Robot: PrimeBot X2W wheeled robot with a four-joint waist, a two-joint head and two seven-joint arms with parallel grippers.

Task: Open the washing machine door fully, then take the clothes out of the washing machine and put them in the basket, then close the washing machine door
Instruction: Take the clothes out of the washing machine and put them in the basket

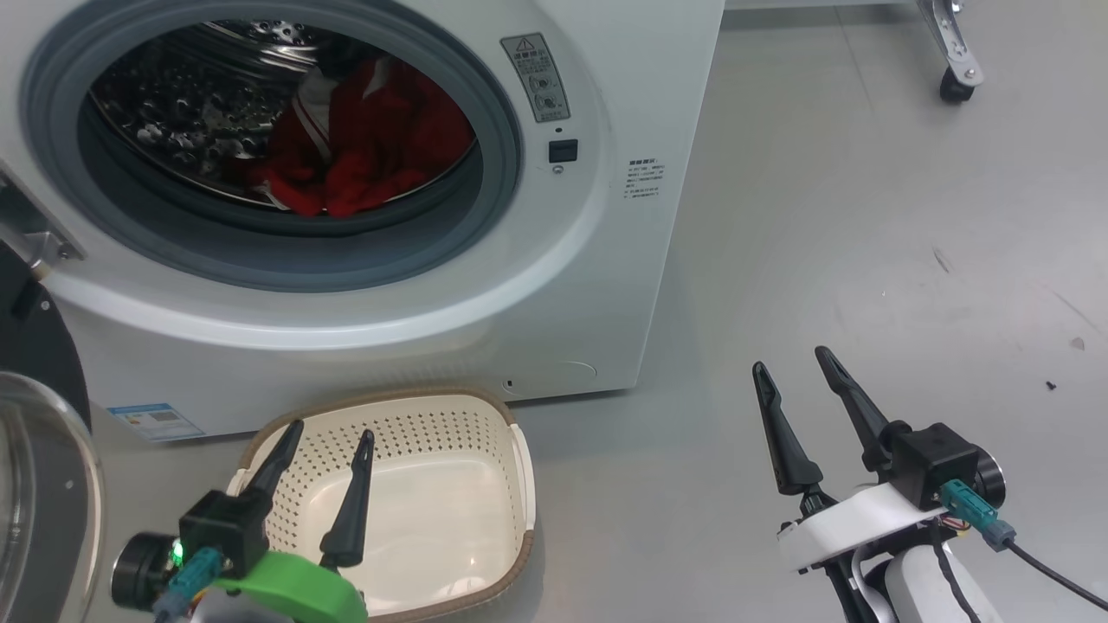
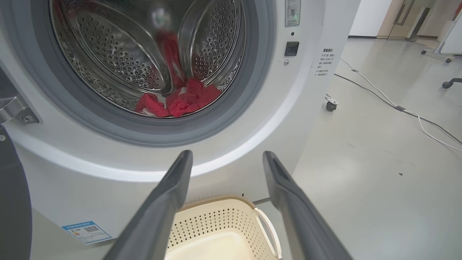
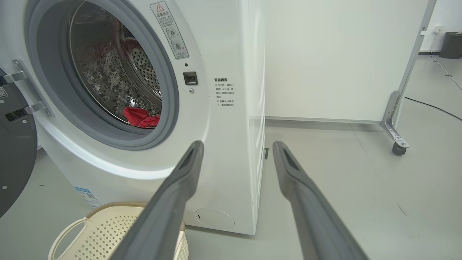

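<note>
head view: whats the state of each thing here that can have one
washing machine door: open, swung to the left
washing machine: drum mouth uncovered
clothes: bunched inside the drum
basket: empty, on the floor before the machine
left gripper: open, empty, above the basket
right gripper: open, empty, above the floor

Grey floor & stuff at the back

A big white board stands on the floor w/ a shiny metal leg & a small black wheel. A white cord & a thin black cord lie on the floor, close together. A dark bin sits far back by the wall. Tiny dark bits & a few scuff marks dot the floor.
</note>
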